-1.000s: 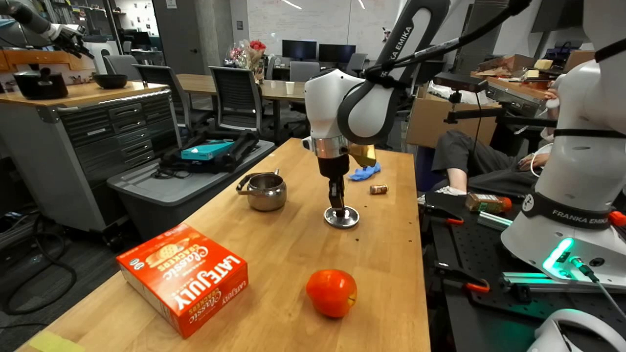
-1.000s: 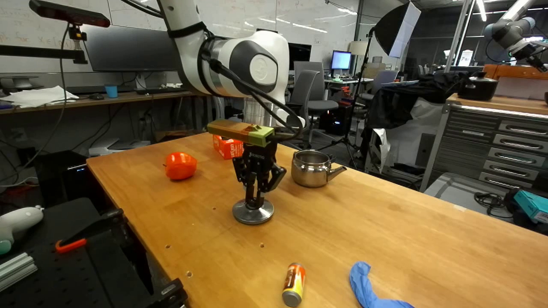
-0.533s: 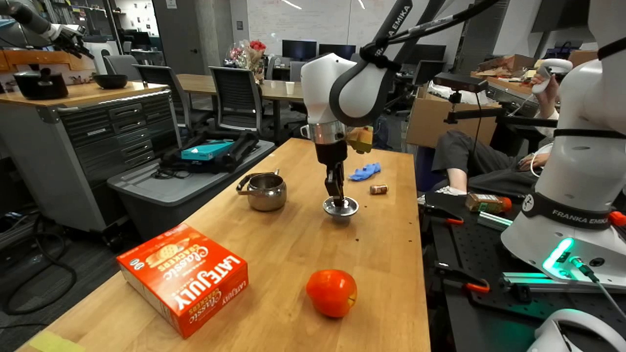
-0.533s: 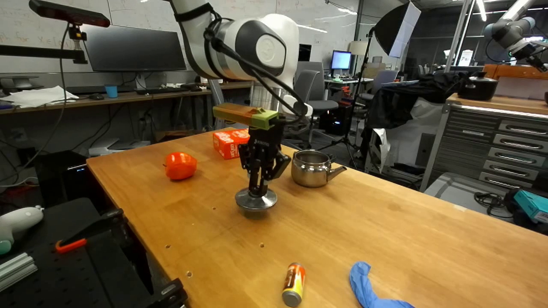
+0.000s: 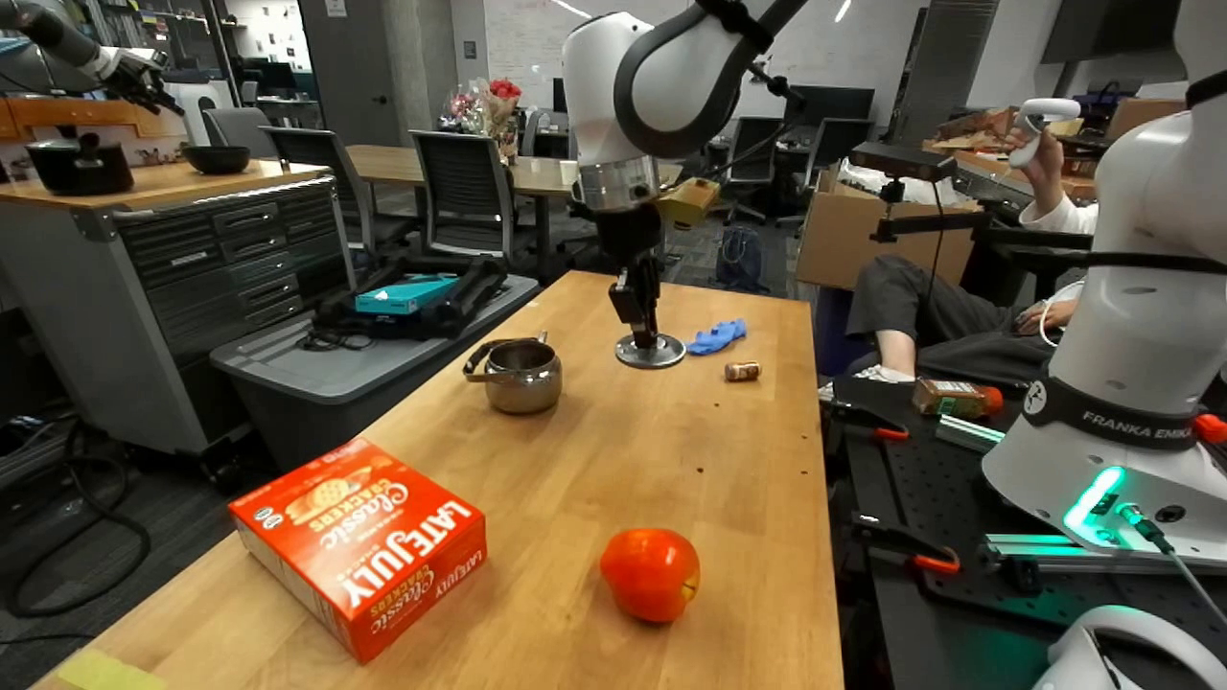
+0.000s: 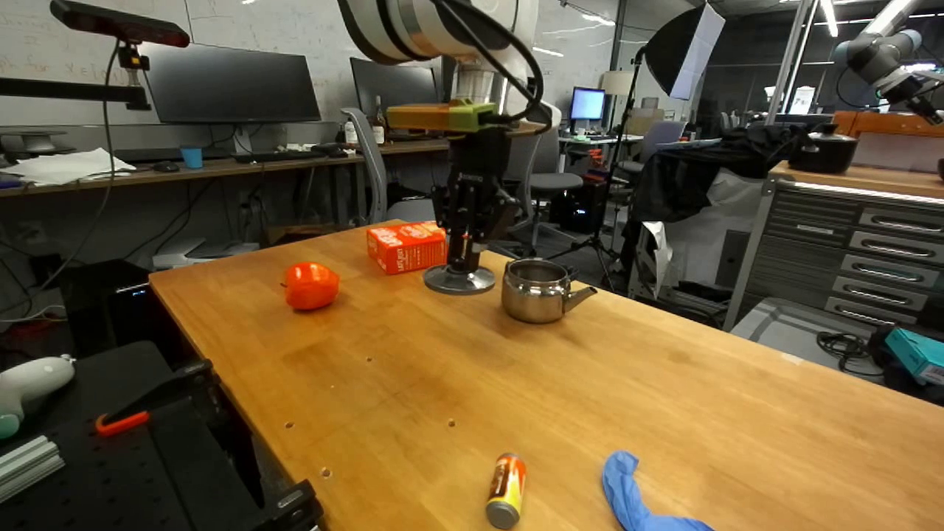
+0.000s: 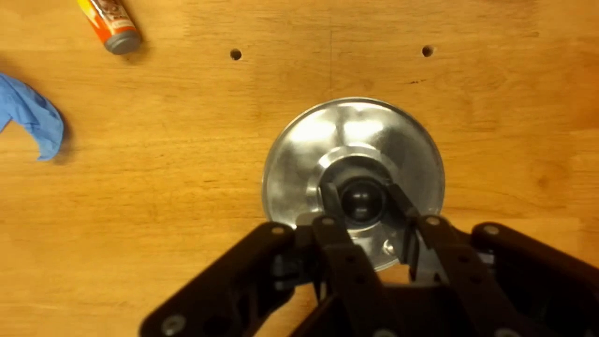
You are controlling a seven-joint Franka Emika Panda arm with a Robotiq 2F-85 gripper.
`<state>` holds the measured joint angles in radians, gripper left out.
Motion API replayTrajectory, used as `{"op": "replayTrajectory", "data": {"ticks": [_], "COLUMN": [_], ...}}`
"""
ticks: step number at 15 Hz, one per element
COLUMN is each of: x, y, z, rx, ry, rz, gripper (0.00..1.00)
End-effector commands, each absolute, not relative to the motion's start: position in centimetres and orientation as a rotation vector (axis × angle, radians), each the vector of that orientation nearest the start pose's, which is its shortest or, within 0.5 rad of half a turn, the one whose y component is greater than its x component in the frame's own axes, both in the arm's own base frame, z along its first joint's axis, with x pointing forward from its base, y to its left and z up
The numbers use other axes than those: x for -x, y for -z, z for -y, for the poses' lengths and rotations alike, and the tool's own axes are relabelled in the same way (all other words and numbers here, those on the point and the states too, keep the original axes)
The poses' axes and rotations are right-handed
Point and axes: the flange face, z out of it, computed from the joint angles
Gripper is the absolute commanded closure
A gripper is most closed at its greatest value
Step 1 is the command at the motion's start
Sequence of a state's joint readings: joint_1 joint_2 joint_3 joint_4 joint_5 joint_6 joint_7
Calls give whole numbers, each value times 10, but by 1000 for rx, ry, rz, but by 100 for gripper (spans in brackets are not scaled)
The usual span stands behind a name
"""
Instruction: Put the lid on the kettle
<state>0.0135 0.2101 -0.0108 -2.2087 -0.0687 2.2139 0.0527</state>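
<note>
The lid (image 5: 661,358) is a round silvery metal disc with a black knob (image 7: 362,201). My gripper (image 5: 644,335) is shut on the knob and holds the lid level in the air above the table, as both exterior views show. In the wrist view the lid (image 7: 299,159) lies under my fingers (image 7: 361,189), one on each side of the knob. The kettle (image 5: 525,381) is a squat silver pot standing upright with its mouth uncovered. In an exterior view the kettle (image 6: 535,295) stands just right of the lid (image 6: 456,282), apart from it. The kettle is out of the wrist view.
A red cracker box (image 5: 369,546) and an orange-red pepper (image 5: 650,575) stand on the wooden table (image 5: 575,479). A small can (image 6: 507,487) and a blue glove (image 6: 638,501) lie on it too. The kettle's spout (image 6: 581,296) points outward to one side.
My gripper has lifted the lid off the table and carried it up, toward the kettle's side. The kettle and the other objects have not moved.
</note>
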Motion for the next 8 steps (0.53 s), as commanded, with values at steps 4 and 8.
{"op": "replayTrajectory", "data": {"ticks": [4, 8], "x": [-559, -581], "y": [-320, -339], "z": [-9, -15], "rx": [3171, 3136], "ry": [-338, -217], "rz": [-207, -270], "gripper": [93, 93]}}
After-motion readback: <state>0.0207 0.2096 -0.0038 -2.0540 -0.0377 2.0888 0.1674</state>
